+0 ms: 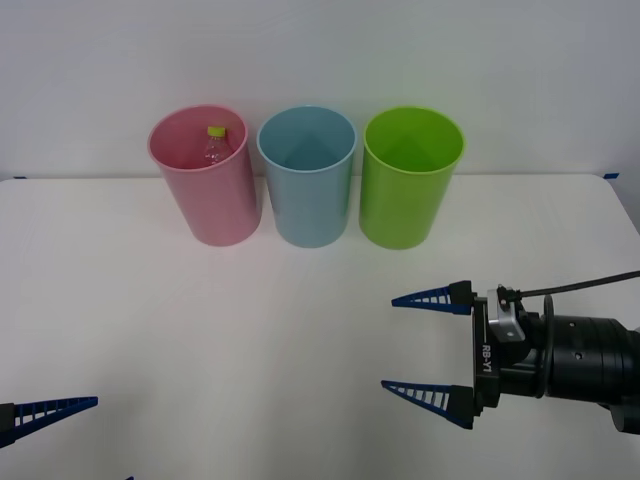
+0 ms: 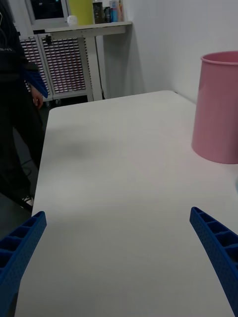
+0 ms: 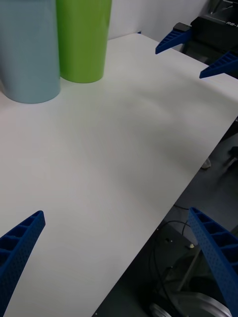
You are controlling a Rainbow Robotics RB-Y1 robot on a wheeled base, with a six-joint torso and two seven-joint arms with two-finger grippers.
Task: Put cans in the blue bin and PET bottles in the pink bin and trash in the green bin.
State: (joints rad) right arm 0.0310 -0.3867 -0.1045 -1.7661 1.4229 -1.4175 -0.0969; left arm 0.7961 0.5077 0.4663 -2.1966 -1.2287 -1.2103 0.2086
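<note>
Standing inside the pink tapered plastic bin (image 1: 205,190), the small clear plastic bottle with its lime-green cap (image 1: 215,145) looks already sorted, and no can or trash shows on the white table (image 1: 250,340). The right gripper (image 1: 412,345) hangs spread and empty over the table's right side, the left gripper (image 3: 116,262) likewise apart at the near left edge. Any next move should probably keep both clear of the light-blue bin (image 1: 308,185) and lime-green bin (image 1: 410,185).

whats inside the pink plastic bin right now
Inside the pink plastic bin stands a small clear plastic bottle with a lime-green cap, near the back wall. Only its cap and shoulders show; the bin's front wall hides its lower body and the bin's floor.
</note>
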